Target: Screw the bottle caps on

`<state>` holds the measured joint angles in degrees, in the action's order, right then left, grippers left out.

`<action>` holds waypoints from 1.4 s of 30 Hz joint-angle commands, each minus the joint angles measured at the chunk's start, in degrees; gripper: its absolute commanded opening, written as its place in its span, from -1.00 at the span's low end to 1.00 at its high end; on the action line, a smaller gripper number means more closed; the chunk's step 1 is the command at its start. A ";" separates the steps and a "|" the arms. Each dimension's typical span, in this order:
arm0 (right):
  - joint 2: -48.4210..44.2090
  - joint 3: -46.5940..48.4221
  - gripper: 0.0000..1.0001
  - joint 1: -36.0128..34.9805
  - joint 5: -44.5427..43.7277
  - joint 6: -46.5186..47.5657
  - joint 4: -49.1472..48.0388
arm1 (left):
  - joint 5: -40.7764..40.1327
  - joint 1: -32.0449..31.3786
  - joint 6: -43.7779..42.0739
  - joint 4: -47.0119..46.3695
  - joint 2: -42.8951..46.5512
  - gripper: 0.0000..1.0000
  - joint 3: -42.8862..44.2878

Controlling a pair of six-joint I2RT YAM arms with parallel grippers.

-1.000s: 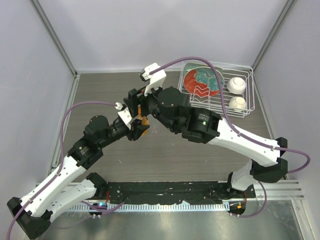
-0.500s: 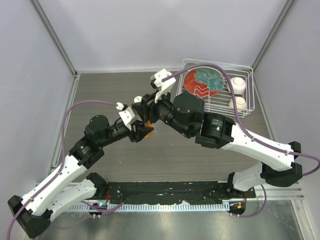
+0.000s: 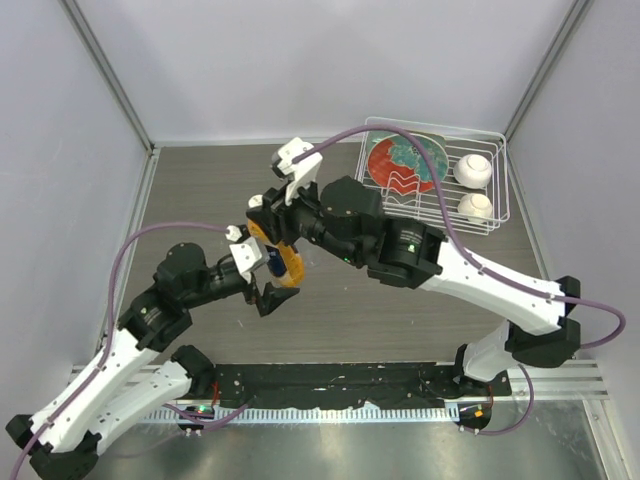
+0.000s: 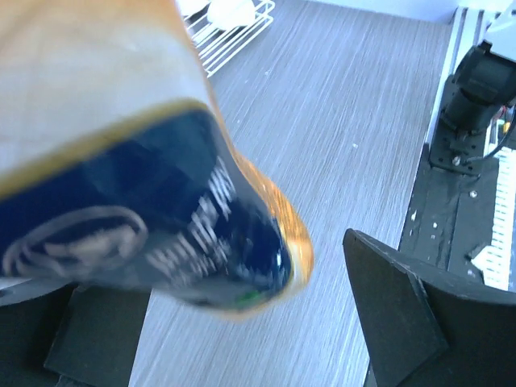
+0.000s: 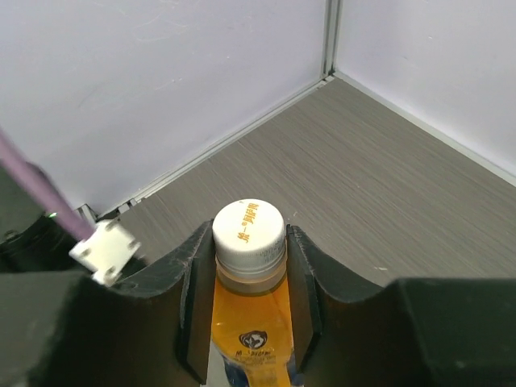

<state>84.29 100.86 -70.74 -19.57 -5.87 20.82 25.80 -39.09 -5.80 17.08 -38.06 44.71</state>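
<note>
The left arm (image 3: 110, 365) and right arm (image 3: 490, 285) are showing white shells over chunky black joints, and a purple cable (image 3: 125, 255) is looping loosely along each one.

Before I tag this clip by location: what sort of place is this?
Probably a lab test cell, not a kitchen: plain white panel walls box in a tabletop, two robot arms are bolted to a black rail, and the wire rack looks like a prop.
</note>
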 commanded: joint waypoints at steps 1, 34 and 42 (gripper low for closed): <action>4.81 5.75 -0.99 1.30 -0.11 4.64 -1.31 | -3.72 -0.20 -4.47 10.33 9.02 0.99 2.49; 44.29 6.04 -0.99 6.32 3.41 2.97 -57.18 | -43.03 -1.60 -0.09 31.26 19.52 1.00 28.60; 44.20 -0.13 -0.99 6.23 1.29 1.39 -60.72 | -42.94 -1.60 0.27 30.73 18.55 1.00 28.33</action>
<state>130.63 102.06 -64.38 -16.03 -3.22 -33.26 -16.97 -40.49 -6.22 48.62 -17.72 72.86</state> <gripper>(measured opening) 0.402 0.996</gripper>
